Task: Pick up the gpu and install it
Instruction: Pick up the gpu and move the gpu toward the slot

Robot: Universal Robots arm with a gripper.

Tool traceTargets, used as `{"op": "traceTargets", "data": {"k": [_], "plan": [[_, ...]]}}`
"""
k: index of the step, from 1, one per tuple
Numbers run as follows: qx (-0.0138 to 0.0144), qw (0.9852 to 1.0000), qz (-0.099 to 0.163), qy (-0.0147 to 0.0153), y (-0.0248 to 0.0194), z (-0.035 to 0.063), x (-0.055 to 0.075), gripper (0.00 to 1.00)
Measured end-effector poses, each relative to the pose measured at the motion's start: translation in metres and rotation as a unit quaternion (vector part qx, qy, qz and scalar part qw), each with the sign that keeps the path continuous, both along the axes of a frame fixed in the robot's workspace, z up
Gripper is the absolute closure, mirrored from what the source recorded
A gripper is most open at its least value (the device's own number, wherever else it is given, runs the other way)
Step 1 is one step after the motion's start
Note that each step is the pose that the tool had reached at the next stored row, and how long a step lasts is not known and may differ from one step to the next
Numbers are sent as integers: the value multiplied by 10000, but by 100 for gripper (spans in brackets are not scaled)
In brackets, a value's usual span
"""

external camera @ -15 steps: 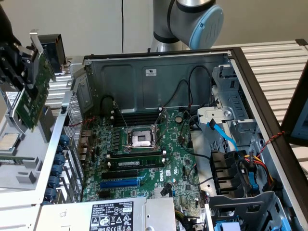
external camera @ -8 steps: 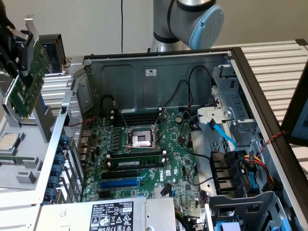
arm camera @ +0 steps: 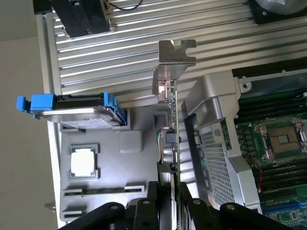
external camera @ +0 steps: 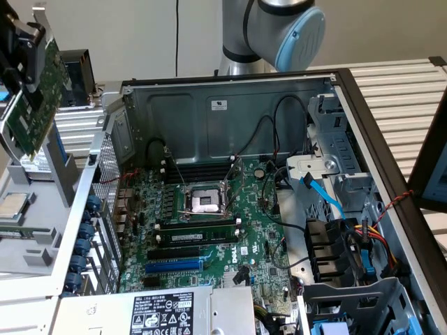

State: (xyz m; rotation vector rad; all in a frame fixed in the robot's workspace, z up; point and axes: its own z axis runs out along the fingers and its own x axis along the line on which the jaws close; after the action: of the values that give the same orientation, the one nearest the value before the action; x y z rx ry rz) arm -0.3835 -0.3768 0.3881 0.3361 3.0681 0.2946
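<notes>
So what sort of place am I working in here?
Most likely a computer assembly test bench: an open desktop case with its motherboard exposed, on a slotted aluminium table, beside a parts tray holding a processor. The pincer holds the gpu.

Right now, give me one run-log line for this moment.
claw: shut on gpu | gpu: held in air over parts tray, exterior view's left of open case | install: not yet done

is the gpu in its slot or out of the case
Out: the gripper holds the gpu in the air outside the case.
</notes>
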Motion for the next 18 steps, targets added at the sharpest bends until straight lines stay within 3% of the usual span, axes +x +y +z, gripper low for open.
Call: {"op": "traceTargets", "data": {"k": [3, 13, 14, 15, 16, 18], "plan": [[0, 10000, 0, 60, 0, 92, 63, 72], [0, 9995, 0, 324, -2, 288, 332, 72], [0, 9994, 0, 359, -2, 299, 353, 72], [0, 9991, 0, 424, -2, 300, 364, 72], [0, 9990, 0, 439, -2, 300, 364, 72], [-12, 9990, -1, 440, 1, 300, 364, 72]]}}
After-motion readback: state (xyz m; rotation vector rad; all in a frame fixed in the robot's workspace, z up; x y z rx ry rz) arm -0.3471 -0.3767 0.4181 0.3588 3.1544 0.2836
